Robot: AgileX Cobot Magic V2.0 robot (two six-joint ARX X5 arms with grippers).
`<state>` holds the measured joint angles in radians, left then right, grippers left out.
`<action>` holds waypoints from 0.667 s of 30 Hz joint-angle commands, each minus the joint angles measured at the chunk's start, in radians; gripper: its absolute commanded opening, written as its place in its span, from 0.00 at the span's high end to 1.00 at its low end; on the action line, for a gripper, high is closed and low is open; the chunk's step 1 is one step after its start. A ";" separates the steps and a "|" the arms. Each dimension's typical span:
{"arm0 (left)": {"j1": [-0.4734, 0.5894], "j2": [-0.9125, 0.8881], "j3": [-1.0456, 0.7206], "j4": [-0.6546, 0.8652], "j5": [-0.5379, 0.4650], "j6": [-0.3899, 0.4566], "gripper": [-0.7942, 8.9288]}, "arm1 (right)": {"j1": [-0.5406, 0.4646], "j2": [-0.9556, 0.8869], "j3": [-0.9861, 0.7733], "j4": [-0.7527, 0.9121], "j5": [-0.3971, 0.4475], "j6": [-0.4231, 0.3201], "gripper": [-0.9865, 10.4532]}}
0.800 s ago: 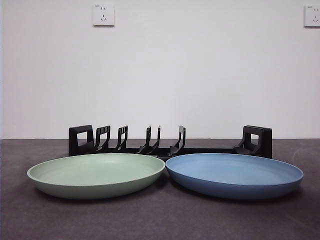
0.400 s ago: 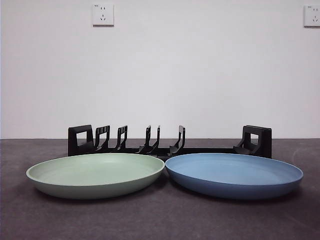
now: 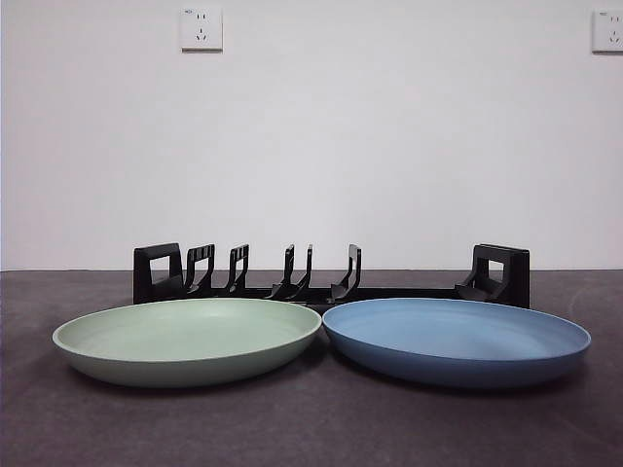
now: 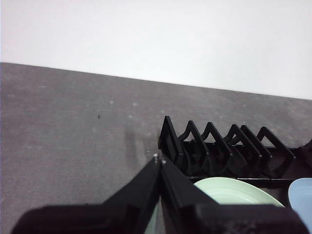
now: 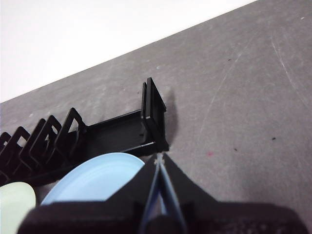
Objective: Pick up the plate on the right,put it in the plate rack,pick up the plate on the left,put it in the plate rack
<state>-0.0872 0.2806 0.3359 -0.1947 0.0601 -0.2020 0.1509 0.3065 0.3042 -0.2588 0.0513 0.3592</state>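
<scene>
A blue plate (image 3: 456, 341) lies flat on the dark table at the right, and a pale green plate (image 3: 187, 340) lies flat at the left, their rims almost touching. Behind them stands the empty black plate rack (image 3: 331, 277), with upright prongs and a post at each end. My left gripper (image 4: 159, 158) is shut and is raised short of the green plate (image 4: 229, 190). Raised short of the blue plate (image 5: 92, 178), my right gripper (image 5: 159, 160) is also shut. Neither holds anything. Neither arm shows in the front view.
A white wall with two power sockets (image 3: 201, 29) rises behind the table. Bare grey tabletop (image 3: 311, 428) lies in front of the plates and beyond both ends of the rack.
</scene>
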 commanded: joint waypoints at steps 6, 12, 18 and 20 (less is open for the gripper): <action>0.003 0.293 0.158 -0.002 0.078 0.022 0.92 | 0.000 0.251 0.180 -0.034 -0.070 -0.083 0.92; 0.003 0.516 0.266 -0.011 0.269 0.023 0.92 | 0.000 0.454 0.302 -0.103 -0.187 -0.111 0.91; -0.014 0.697 0.349 -0.018 0.392 0.040 0.69 | 0.000 0.692 0.413 -0.132 -0.313 -0.132 0.72; -0.026 0.710 0.355 -0.015 0.389 0.050 0.59 | 0.000 0.752 0.434 -0.132 -0.315 -0.132 0.61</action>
<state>-0.1093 0.9878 0.6888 -0.2157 0.4465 -0.1738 0.1505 1.0557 0.7341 -0.3935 -0.2615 0.2379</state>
